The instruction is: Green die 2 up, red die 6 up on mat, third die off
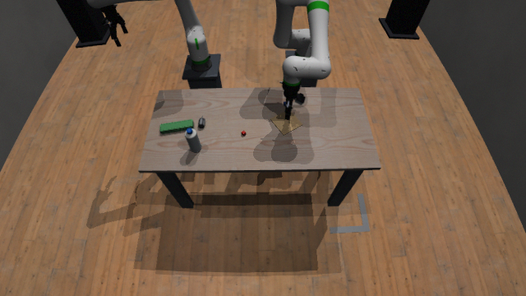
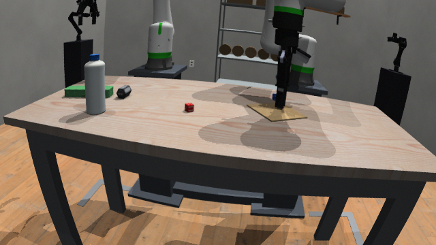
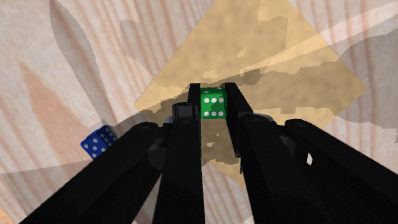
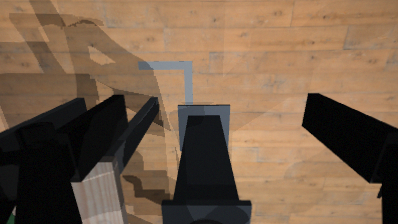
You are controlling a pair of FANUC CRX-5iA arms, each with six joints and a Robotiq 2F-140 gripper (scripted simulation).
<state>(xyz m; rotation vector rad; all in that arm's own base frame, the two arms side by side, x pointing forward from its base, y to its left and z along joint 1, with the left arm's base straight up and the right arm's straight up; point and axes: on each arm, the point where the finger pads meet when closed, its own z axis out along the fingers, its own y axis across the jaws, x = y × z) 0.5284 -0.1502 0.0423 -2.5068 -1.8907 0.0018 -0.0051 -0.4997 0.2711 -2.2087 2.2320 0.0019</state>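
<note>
My left gripper [image 1: 288, 117] [image 2: 280, 107] [image 3: 212, 99] points down, low over the tan mat [image 1: 285, 131] [image 2: 272, 117] [image 3: 240, 40]. It is shut on the green die [image 3: 213, 105], whose six-pip face shows to the left wrist camera; whether the die touches the mat is hidden. A red die [image 1: 243, 133] [image 2: 189, 107] sits on the table, off the mat; its top pips are too small to read. A blue die [image 2: 274, 96] [image 3: 96, 144] lies off the mat behind its back edge. My right gripper [image 1: 122, 37] [image 2: 87, 22] [image 4: 214, 110] is open and empty, far from the dice beyond the table's left end.
A white bottle [image 1: 193, 141] [image 2: 95, 88] with a blue cap stands on the table's left part. A green block [image 1: 177, 126] [image 2: 72, 92] and a dark faceted object [image 1: 201, 122] [image 2: 124, 91] lie behind it. A black pedestal [image 2: 78, 61] stands beyond the table at the left.
</note>
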